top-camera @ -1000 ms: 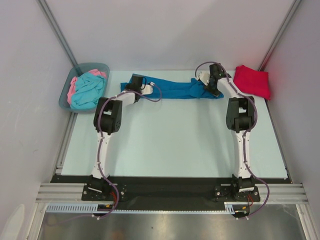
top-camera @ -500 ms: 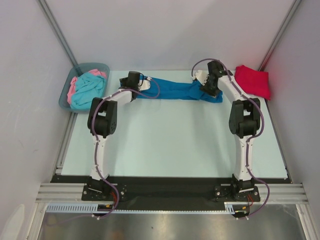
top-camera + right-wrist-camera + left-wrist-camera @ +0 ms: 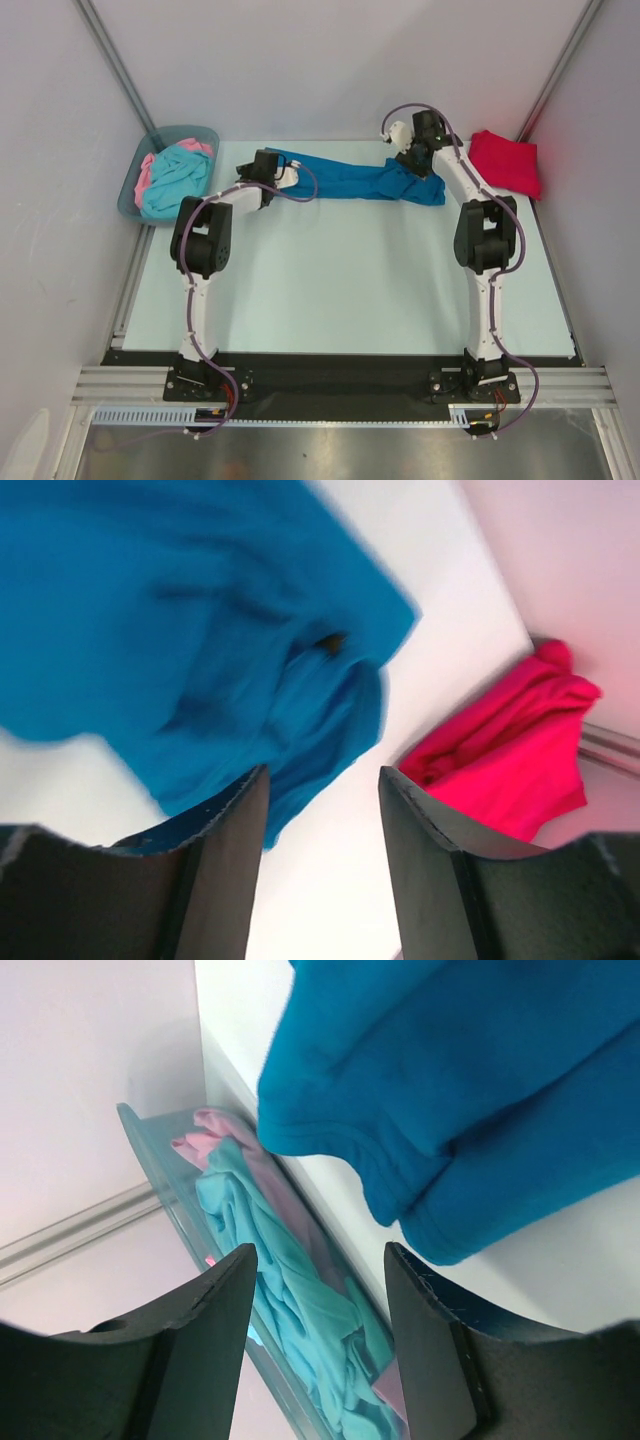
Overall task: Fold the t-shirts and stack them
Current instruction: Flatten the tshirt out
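Observation:
A deep blue t-shirt (image 3: 350,178) lies stretched in a long band across the far part of the table; it also shows in the left wrist view (image 3: 470,1090) and the right wrist view (image 3: 170,630). My left gripper (image 3: 262,168) is open and empty at the shirt's left end. My right gripper (image 3: 418,150) is open and empty above the shirt's bunched right end. A bright red t-shirt (image 3: 505,162) lies folded at the far right; it shows in the right wrist view (image 3: 500,750). Turquoise (image 3: 175,180) and pink (image 3: 145,172) t-shirts lie crumpled in the bin.
The grey-blue plastic bin (image 3: 194,133) stands at the far left corner, also in the left wrist view (image 3: 160,1170). White walls close in the back and both sides. The pale table top (image 3: 340,280) reaches toward the arm bases.
Both grippers have let go of the blue shirt and lifted off it. The right gripper moved up and back; the shirt now lies on the table with its right end still bunched.

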Controlling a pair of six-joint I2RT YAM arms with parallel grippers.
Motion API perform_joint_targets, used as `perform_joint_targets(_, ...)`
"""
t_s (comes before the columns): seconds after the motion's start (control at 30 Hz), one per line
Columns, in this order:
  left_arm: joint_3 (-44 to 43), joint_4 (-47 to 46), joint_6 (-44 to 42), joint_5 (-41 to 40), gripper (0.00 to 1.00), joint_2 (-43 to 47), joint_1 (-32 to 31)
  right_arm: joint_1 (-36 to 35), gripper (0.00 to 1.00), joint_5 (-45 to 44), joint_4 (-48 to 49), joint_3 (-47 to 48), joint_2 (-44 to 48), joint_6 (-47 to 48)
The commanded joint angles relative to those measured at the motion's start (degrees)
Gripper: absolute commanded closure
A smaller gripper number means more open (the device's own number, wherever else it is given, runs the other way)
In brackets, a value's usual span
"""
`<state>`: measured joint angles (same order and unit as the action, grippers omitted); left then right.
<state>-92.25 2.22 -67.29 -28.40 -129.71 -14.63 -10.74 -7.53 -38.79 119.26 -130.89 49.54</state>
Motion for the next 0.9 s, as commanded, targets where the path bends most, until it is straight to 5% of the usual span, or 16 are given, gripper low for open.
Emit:
perform_joint_targets(0.0, 0.9, -0.8, 1.8, -1.1, 0.4, 4.9, -0.6, 2.7, 0.47, -2.5, 4.8, 8.8, -3.8, -9.6)
perform_joint_targets(0.27, 1.9, -1.0, 1.3, -1.8, 0.4, 5.9, -0.6, 3.4, 0.48, 2.8, 1.4, 9.3, -5.7, -21.6)
perform_joint_targets(0.87, 2.9, -0.9, 0.1, -3.4, 0.4, 6.7, -1.8, 3.0, 0.52, 9.6, 0.3, 11.4, -9.7, -22.7)
